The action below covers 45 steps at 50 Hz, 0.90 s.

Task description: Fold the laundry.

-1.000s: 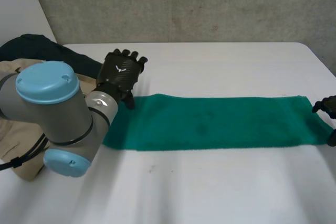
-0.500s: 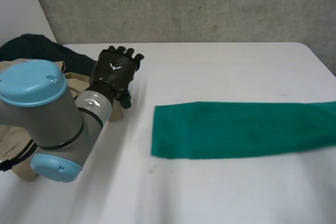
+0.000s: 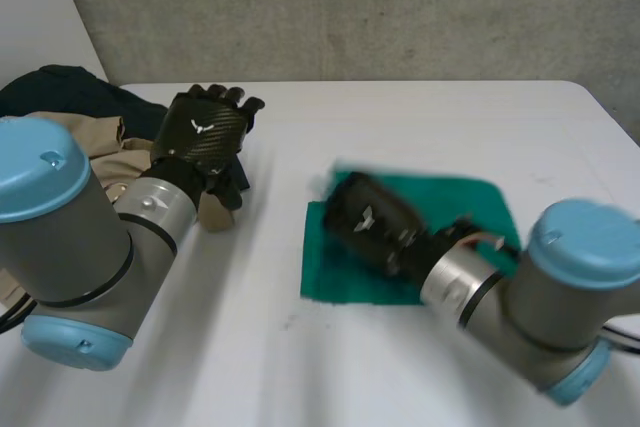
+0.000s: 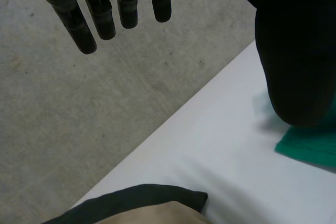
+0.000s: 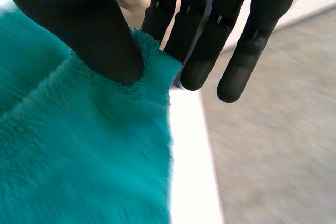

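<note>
Green towel [image 3: 470, 209] on table [image 3: 420, 127], corner pinched by right hand [image 3: 368, 219]

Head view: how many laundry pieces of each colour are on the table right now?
Teal-green fleece cloth: 1
Dark crumpled garment: 1
Beige garment: 1
Total: 3

- Left arm, grey joints with light-blue caps [image 3: 60, 237]: reaches forward and slightly inward.
- Left black hand [image 3: 203, 132]: back uppermost, fingers [image 4: 105, 9] straight and hanging relaxed, thumb set apart, nothing held.
- Right arm, same build [image 3: 560, 297]: angled inward across the front.
- Right black hand [image 3: 370, 219]: thumb [image 5: 89, 35] and straight fingers pinch 1 edge of the teal fleece cloth [image 5: 79, 145].
</note>
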Each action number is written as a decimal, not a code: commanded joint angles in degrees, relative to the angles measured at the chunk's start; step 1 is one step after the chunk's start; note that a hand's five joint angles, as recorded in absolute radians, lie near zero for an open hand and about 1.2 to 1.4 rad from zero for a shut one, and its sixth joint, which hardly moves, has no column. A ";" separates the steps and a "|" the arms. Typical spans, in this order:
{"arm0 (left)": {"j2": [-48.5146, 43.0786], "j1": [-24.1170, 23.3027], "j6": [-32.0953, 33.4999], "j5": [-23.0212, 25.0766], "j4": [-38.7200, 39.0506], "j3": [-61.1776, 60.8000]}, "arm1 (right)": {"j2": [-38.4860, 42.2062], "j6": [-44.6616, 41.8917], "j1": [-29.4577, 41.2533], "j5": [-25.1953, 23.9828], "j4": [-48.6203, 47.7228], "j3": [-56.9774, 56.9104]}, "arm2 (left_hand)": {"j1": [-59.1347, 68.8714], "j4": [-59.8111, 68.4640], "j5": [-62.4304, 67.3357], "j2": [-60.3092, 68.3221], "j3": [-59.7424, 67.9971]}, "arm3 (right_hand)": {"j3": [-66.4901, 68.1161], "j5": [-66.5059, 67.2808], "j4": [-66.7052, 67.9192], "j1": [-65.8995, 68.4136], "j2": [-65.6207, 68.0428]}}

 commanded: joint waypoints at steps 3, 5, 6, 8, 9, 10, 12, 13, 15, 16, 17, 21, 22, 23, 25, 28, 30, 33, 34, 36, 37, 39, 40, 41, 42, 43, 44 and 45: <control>-0.77 -0.70 -0.04 0.02 0.12 0.57 | -1.31 2.12 -0.07 7.55 6.52 -0.40 | -0.83 -1.41 -2.62 -1.72 -1.80 | -55.66 -54.61 -56.04 -51.99 -54.38; -0.77 -0.97 -0.04 0.11 0.21 0.75 | -4.75 5.99 -2.44 10.20 7.23 -0.05 | -0.83 -1.41 -2.62 -1.72 -1.80 | -55.66 -54.61 -56.04 -51.99 -54.38; -0.77 -1.05 -0.04 0.11 0.21 0.92 | -6.24 8.36 -3.85 11.61 8.01 0.22 | -0.99 -1.57 -2.79 -1.89 -1.96 | -55.66 -54.61 -56.04 -51.99 -54.38; -0.95 -1.23 -0.04 0.11 0.21 1.10 | -9.76 15.75 -8.33 14.60 11.87 0.57 | -0.83 -1.41 -2.62 -1.72 -1.80 | -55.66 -54.61 -56.04 -51.99 -54.38; -0.95 -1.49 -0.12 0.11 0.21 1.18 | -10.12 20.29 -10.95 15.65 15.98 0.74 | -0.83 -1.41 -2.62 -1.72 -1.80 | -55.66 -54.61 -56.04 -51.99 -54.38; -0.95 -1.58 -0.12 0.11 0.21 1.19 | -10.30 21.73 -11.76 15.66 17.85 0.75 | -0.99 -1.57 -2.79 -1.89 -1.96 | -55.66 -54.61 -56.04 -51.99 -54.38; -1.04 -1.84 -0.12 0.11 0.21 1.10 | -10.30 24.63 -14.65 15.49 23.54 1.53 | -0.99 -1.57 -2.79 -1.89 -1.96 | -55.66 -54.61 -56.04 -51.99 -54.38; -1.12 -1.85 -0.12 0.11 0.21 1.10 | -10.30 24.64 -16.24 15.40 25.32 2.15 | -1.00 -1.58 -2.79 -1.89 -1.97 | -55.66 -54.61 -56.04 -51.99 -54.38; -1.56 -2.11 -0.12 0.11 0.21 0.84 | -9.51 21.59 -21.41 15.40 27.27 4.69 | -1.00 -1.58 -2.79 -1.89 -1.97 | -55.66 -54.61 -56.04 -51.99 -54.38; -1.56 -2.28 -0.12 0.11 0.21 0.83 | -9.07 20.00 -22.66 15.66 27.09 5.40 | -1.00 -1.58 -2.79 -1.89 -1.97 | -55.66 -54.61 -56.04 -51.99 -54.38; -1.65 -2.37 -0.12 0.11 0.21 0.75 | -8.46 18.16 -23.71 16.45 26.83 6.10 | -1.00 -1.58 -2.79 -1.89 -1.97 | -55.66 -54.61 -56.04 -51.99 -54.38; -1.74 -2.55 -0.12 0.11 0.21 0.48 | -6.08 12.25 -27.50 16.81 22.63 6.81 | -1.00 -1.58 -2.79 -1.89 -1.97 | 14.23 15.28 13.85 17.91 15.52; -1.74 -2.55 -0.12 0.11 0.21 0.48 | -5.99 12.43 -28.02 17.15 20.00 6.72 | -1.00 -1.58 -2.79 -1.89 -1.97 | 14.34 15.39 13.96 18.01 15.62; -1.74 -2.55 -0.12 0.11 0.21 0.48 | -6.77 12.34 -27.86 17.85 14.75 7.24 | -1.00 -1.58 -2.79 -1.89 -1.97 | 14.34 15.39 13.96 18.01 15.62; -1.74 -2.55 -0.12 0.02 0.21 0.48 | -8.44 12.95 -26.98 18.74 10.85 7.25 | -1.00 -1.58 -2.79 -1.89 -1.97 | 14.34 15.39 13.96 18.01 15.62; -1.04 -2.64 -0.12 -0.07 0.12 0.48 | -13.63 15.93 -22.15 18.21 8.37 6.37 | -1.00 -1.58 -2.79 -1.89 -1.97 | 14.34 15.39 13.96 18.01 15.62; -0.86 -2.72 -0.04 -0.07 0.12 0.39 | -15.22 19.80 -17.68 17.16 7.67 5.32 | -1.00 -1.58 -2.79 -1.89 -1.97 | 14.34 15.39 13.96 18.01 15.62; -0.16 -2.81 -0.04 -0.33 0.03 0.39 | -13.73 22.09 -9.77 14.35 7.06 3.74 | -1.00 -1.58 -2.79 -1.89 -1.97 | 14.34 15.39 13.96 18.01 15.62; 0.10 -2.81 -0.04 -0.33 0.03 0.31 | -11.99 21.92 -5.14 12.61 7.14 2.95 | -1.00 -1.58 -2.79 -1.89 -1.97 | 14.34 15.39 13.96 18.01 15.62; 0.55 -2.73 -0.12 -0.33 0.03 0.13 | -9.69 21.31 -0.28 10.40 7.14 2.68 | -1.00 -1.58 -2.79 -1.89 -1.97 | 14.34 15.39 13.96 18.01 15.62; 0.55 -2.73 -0.12 -0.42 0.03 0.13 | -8.81 20.87 1.40 9.43 7.14 2.77 | -1.00 -1.58 -2.79 -1.89 -1.97 | 14.34 15.39 13.96 18.01 15.62; 0.46 -2.64 -0.47 -0.42 0.03 0.04 | -5.21 19.29 5.53 7.06 7.76 2.68 | -1.00 -1.58 -2.79 -1.89 -1.97 | 14.34 15.39 13.96 18.01 15.62; 0.46 -2.72 -0.65 -0.42 0.03 0.13 | -3.02 18.76 6.85 6.62 8.37 2.07 | -1.00 -1.58 -2.79 -1.89 -1.97 | 14.34 15.39 13.96 18.01 15.62; 0.28 -2.73 -1.00 -0.42 0.03 0.13 | -2.22 18.58 6.78 7.05 8.72 1.89 | -1.00 -1.58 -2.79 -1.89 -1.97 | 14.34 15.39 13.96 18.01 15.62; 0.28 -2.81 -1.44 -0.42 0.03 0.13 | -1.69 18.84 6.60 7.57 8.98 1.63 | -0.83 -1.41 -2.63 -1.72 -1.80 | -0.43 0.63 -0.81 3.25 0.86; 0.19 -2.81 -2.31 -0.42 0.12 0.39 | -1.08 19.54 5.73 10.10 9.60 0.58 | -0.83 -1.41 -2.62 -1.72 -1.80 | -55.36 -54.31 -55.74 -51.69 -54.08; 0.11 -2.81 -2.76 -0.42 0.12 0.57 | -1.16 20.07 5.29 11.69 9.60 0.31 | -0.83 -1.41 -2.62 -1.72 -1.80 | -55.66 -54.61 -56.04 -51.99 -54.38; 0.11 -2.81 -3.37 -0.42 0.12 0.83 | -1.33 20.86 4.67 13.45 9.78 -0.22 | -0.66 -1.24 -2.46 -1.55 -1.63 | -55.66 -54.61 -56.04 -51.99 -54.38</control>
